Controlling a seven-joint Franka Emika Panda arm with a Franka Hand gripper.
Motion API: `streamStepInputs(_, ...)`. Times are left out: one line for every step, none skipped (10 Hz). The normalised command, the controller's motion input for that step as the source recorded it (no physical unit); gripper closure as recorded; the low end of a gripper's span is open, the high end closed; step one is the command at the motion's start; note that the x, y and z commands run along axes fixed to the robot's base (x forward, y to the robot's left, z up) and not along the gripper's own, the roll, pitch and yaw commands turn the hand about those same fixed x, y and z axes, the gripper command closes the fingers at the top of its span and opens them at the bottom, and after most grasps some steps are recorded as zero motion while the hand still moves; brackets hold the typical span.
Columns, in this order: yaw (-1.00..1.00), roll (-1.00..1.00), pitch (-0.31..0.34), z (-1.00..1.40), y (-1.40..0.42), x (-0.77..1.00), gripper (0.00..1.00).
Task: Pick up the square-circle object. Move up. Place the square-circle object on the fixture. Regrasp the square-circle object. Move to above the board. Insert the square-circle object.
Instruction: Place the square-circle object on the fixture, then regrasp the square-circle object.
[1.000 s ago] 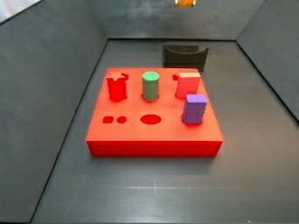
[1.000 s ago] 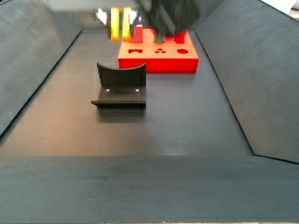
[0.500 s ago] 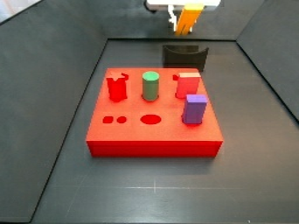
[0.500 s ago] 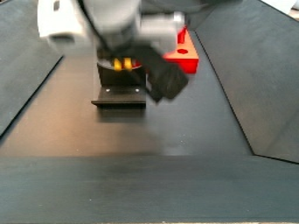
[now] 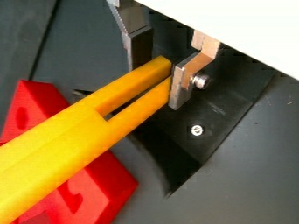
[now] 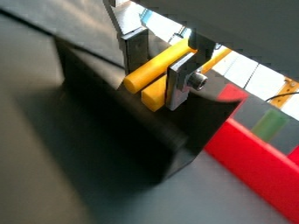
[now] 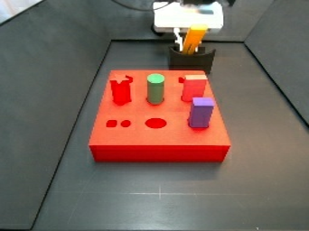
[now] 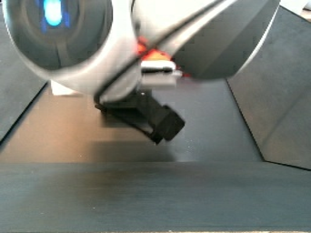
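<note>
Both wrist views show the end effector (image 5: 158, 63) pinching the square-circle object (image 5: 87, 131), a yellow-orange piece with two long parallel prongs divided by a narrow slot. The silver finger plates (image 5: 187, 77) press against its two sides near one end, and a screw head shows on the outer face of one plate. In a wrist view the piece runs out from the fingers toward the camera, passing over a corner of the red board (image 5: 52, 188) and the dark floor. In a wrist view the end effector (image 6: 162, 59) holds the short end of the piece (image 6: 156, 72) right at the top edge of the fixture (image 6: 140, 131), a dark block standing on the floor, with the red board (image 6: 260, 157) behind it and a green peg (image 6: 271, 122) blurred beyond.

In a side view the end effector (image 7: 191, 41) hangs at the far end of the floor, directly over the fixture (image 7: 191, 61), with the yellow-orange piece (image 7: 193, 38) slanted between the fingers and its lower end at the fixture's top. The board (image 7: 160, 117) lies nearer the camera, close to the fixture, carrying a red notched peg (image 7: 121, 89), a green cylinder (image 7: 154, 87), a red block (image 7: 193, 87) and a purple block (image 7: 201, 112).

In a side view the robot arm (image 8: 134, 36) fills most of the frame; the fixture (image 8: 144, 114) shows beneath it, and whether the piece touches the fixture cannot be told.
</note>
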Motion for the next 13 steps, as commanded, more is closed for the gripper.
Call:
streamStepInputs(-0.1,-0.19,0.037,-0.71,0.09,0.15,1.0)
streamStepInputs(-0.1,-0.18,0.032,-0.55,0.08,0.12,1.0)
streamStepInputs(-0.1,-0.15,0.031,-0.36,0.08,0.1,1.0)
streamStepInputs(0.0,0.0,0.0,0.0,0.0,0.0,0.0)
streamStepInputs(0.04,0.02,-0.021,1.0,0.0,0.0,0.0)
streamStepInputs(0.05,0.03,-0.014,1.0,0.0,-0.01,0.0)
streamStepInputs(0.06,0.04,0.006,1.0,0.0,-0.03,0.0)
streamStepInputs(0.06,0.04,0.031,1.0,0.0,-0.03,0.0)
streamStepInputs(0.05,0.05,0.065,1.0,0.0,-0.03,0.0)
streamStepInputs(0.04,0.04,0.09,0.93,0.0,-0.03,0.0)
streamStepInputs(0.02,0.05,0.111,0.76,0.01,-0.03,0.0)
streamStepInputs(0.0,0.05,0.124,0.59,0.0,-0.02,0.0)
streamStepInputs(-0.02,0.04,0.124,0.36,0.0,-0.02,0.0)
